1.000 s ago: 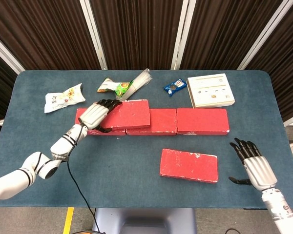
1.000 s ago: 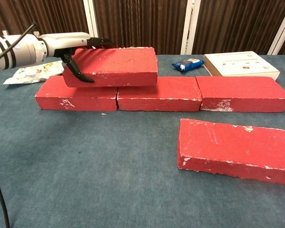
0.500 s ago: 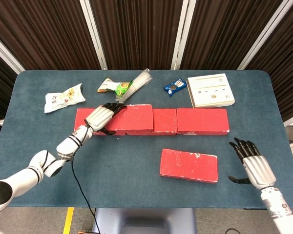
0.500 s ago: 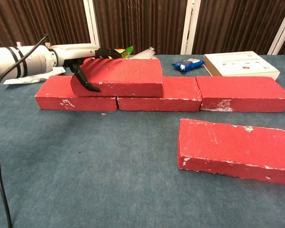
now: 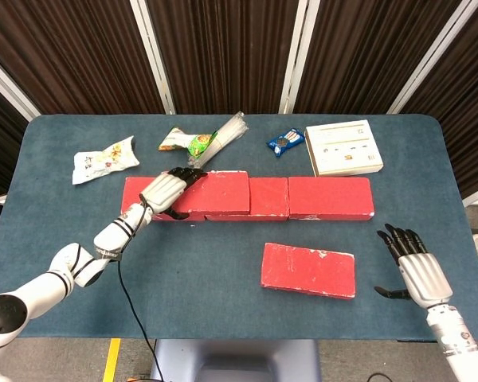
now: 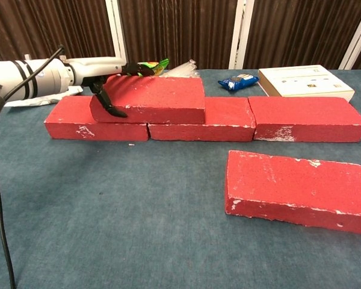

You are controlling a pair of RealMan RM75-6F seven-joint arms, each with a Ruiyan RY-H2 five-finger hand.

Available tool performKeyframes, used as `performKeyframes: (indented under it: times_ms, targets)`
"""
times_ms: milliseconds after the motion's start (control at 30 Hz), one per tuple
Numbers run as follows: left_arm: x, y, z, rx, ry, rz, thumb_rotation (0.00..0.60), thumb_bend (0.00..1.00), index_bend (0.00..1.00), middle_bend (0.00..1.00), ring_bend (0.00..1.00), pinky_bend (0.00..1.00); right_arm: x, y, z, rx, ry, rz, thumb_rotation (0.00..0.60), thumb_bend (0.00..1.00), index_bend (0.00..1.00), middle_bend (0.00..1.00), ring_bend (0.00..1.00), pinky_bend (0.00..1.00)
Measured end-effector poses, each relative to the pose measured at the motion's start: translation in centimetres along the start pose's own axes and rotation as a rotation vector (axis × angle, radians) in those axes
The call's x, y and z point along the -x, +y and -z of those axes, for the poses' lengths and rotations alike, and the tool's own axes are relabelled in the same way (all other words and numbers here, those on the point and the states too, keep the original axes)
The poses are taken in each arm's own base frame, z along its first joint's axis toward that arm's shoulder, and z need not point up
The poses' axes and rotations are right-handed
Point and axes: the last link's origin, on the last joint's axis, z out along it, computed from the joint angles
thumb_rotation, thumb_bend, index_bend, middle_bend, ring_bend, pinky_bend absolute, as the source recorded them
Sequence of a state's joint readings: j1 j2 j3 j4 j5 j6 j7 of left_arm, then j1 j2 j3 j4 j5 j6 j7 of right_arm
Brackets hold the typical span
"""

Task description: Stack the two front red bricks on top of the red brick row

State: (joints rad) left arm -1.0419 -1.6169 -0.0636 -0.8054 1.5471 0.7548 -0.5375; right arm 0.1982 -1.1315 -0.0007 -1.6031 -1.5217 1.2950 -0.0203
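Three red bricks form a row across the table's middle. A fourth red brick lies on top of the row, over its left and middle bricks. My left hand grips that top brick's left end, fingers over its top and thumb on its front face. Another red brick lies flat in front of the row, to the right. My right hand hovers open near the table's front right edge, right of that loose brick; the chest view does not show it.
Behind the row lie a white snack bag, a green and yellow packet with a clear wrapper, a blue packet and a white box. A black cable trails from my left arm.
My left hand has carried the top brick slightly to the right and lowered it onto the row, where it now rests flat. The right hand has barely moved.
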Motion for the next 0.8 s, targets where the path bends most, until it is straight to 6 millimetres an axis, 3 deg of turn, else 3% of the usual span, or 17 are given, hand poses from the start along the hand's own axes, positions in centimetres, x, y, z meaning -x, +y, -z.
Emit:
performKeyframes:
  times_ms: [467, 800]
  targets:
    - [0.10, -0.26, 0.12, -0.003, -0.010, 0.007, 0.600, 0.25, 0.00, 0.14, 0.02, 0.11, 0.05, -0.04, -0.02, 0.004, -0.004, 0.003, 0.600, 0.11, 0.00, 0.00, 0.00, 0.00]
    - [0.18, -0.37, 0.18, -0.007, -0.017, 0.010, 0.600, 0.26, 0.00, 0.07, 0.00, 0.07, 0.12, -0.08, -0.10, 0.005, -0.005, 0.006, 0.600, 0.11, 0.00, 0.00, 0.00, 0.00]
